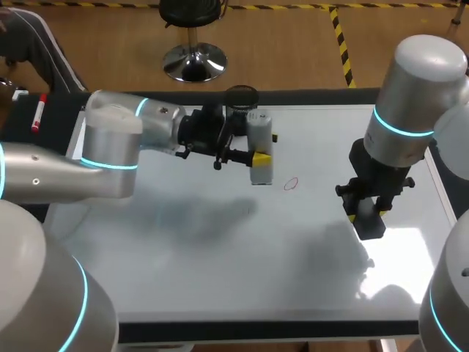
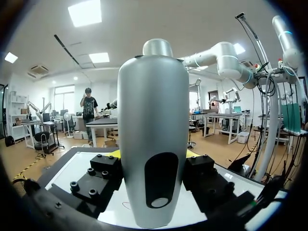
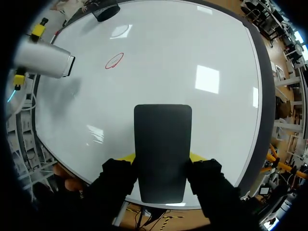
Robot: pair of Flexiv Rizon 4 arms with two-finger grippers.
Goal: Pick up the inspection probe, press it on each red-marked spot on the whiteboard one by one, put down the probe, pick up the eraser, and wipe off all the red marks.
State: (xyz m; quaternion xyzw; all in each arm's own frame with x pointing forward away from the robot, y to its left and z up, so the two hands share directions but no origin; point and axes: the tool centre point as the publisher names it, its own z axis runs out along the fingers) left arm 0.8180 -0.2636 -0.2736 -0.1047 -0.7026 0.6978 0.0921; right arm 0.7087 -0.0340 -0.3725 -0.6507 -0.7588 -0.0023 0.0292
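The glossy whiteboard [image 1: 220,249] is dark-framed, with broad bare surface towards its near edge. A single thin red oval mark [image 1: 292,183] sits near mid-board. The left end effector [image 1: 262,150] is clamped on the smooth, silver, bottle-shaped inspection probe [image 1: 259,128], whose tip is just beside the mark. The right end effector [image 3: 162,166] grips the flat, matte-black, rectangular eraser [image 3: 162,144] from both sides, near the board's right edge.

You're working in a robotics lab: a left arm [image 1: 110,147] and right arm [image 1: 410,95] flank the whiteboard [image 1: 220,249] laid flat.
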